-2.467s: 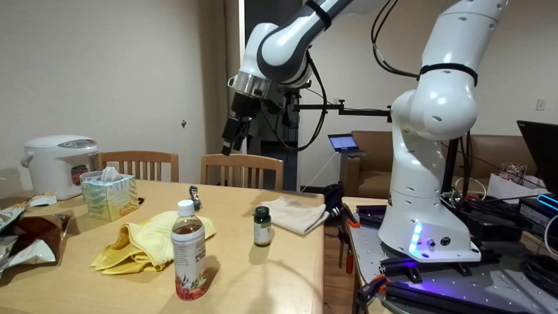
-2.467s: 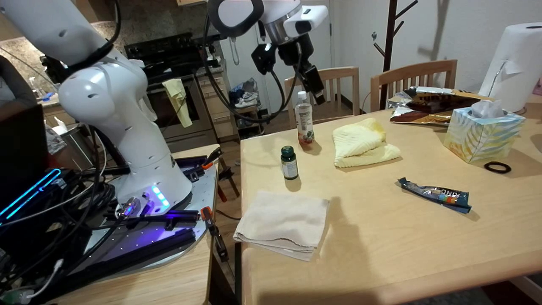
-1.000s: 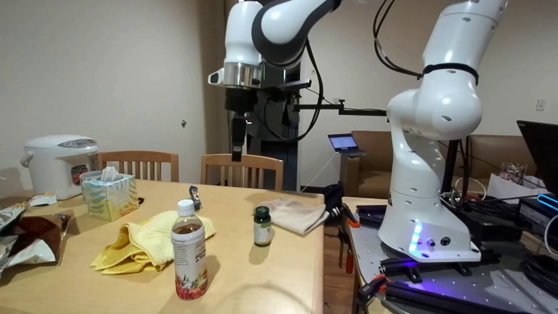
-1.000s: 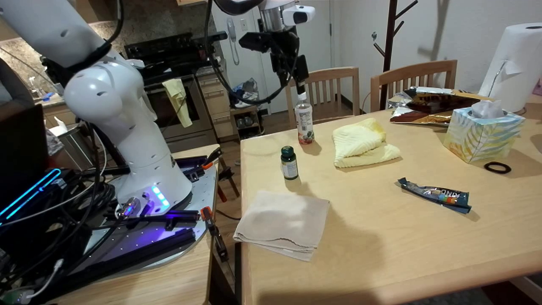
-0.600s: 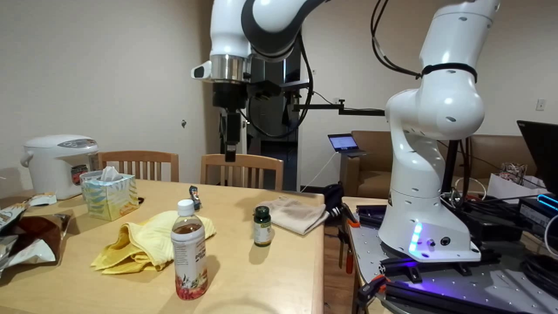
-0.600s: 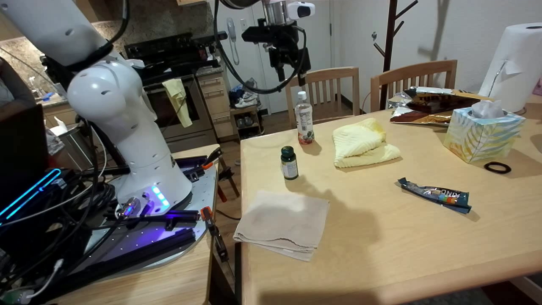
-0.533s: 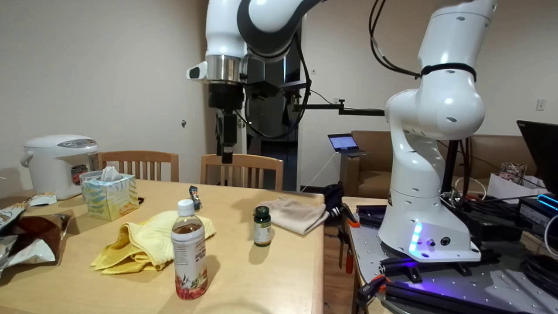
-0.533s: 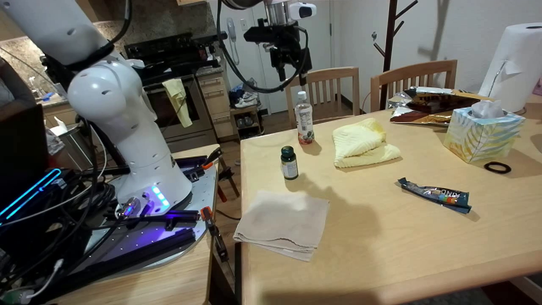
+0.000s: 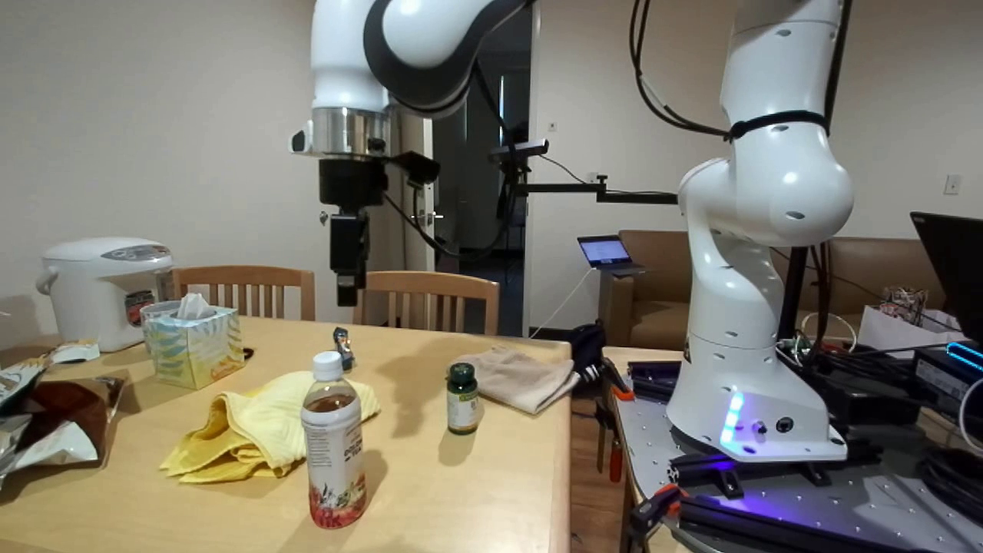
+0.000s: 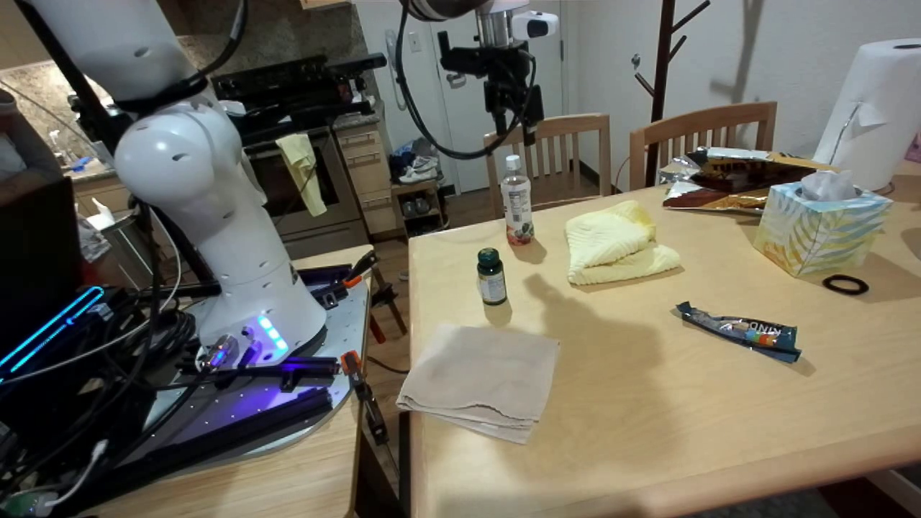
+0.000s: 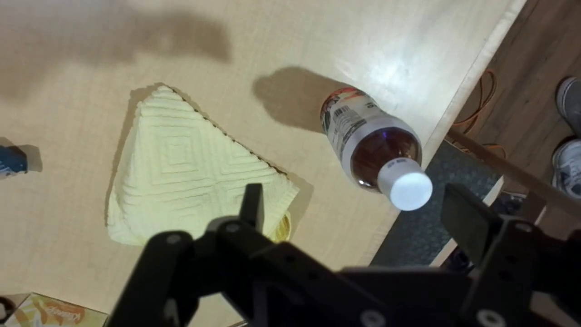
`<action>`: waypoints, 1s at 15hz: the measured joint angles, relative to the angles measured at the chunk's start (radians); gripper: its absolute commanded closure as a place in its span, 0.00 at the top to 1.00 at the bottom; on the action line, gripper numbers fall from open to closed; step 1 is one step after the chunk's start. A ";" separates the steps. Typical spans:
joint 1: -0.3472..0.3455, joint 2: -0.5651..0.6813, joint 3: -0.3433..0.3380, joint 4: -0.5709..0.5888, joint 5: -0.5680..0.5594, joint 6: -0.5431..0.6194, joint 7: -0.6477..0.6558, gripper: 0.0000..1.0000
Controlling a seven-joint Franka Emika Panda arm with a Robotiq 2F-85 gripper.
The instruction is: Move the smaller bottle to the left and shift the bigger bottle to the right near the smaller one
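Wrist view has the black two-fingered gripper [image 11: 354, 204] with its jaws spread wide, gripping nothing, above the pale wood-grain tabletop [image 11: 59, 245]. The bigger bottle [image 11: 376, 147], tall clear plastic with white cap, amber drink and white label above red flowers, stands close to the tabletop's edge, brown floorboards [image 11: 535, 54] beyond; its cap appears between the fingers, apart from both. In both exterior views it is upright, a gap showing below the fingertips. The smaller bottle [image 10: 491, 277], short and dark green with matching cap and white label, stands upright near the edge facing the white arm base [image 10: 252, 316], bare wood between. More bare wood parts it from the bigger bottle and from the folded beige cloth [image 10: 482, 378], whose corner reaches the edge. Wood also shows between the bigger bottle and the folded pale-yellow cloth [image 11: 181, 177]. On the dark blue foil wrapper [image 10: 748, 333] KIND reads upside down; the leaf-patterned cardboard tissue box [image 11: 54, 313] shows Kleenex. The bigger bottle's label bears a barcode; both bottles' words are too blurred to read
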State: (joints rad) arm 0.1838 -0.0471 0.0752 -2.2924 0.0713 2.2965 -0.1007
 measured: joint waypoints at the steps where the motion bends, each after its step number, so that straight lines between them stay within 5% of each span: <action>1: 0.000 0.014 0.004 0.013 -0.002 0.005 0.054 1.00; 8: 0.005 0.071 0.050 0.054 -0.084 0.010 0.344 1.00; 15: 0.034 0.080 0.097 0.072 -0.172 0.009 0.502 1.00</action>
State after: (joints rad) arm 0.2181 0.0332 0.1717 -2.2202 -0.1004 2.3055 0.4010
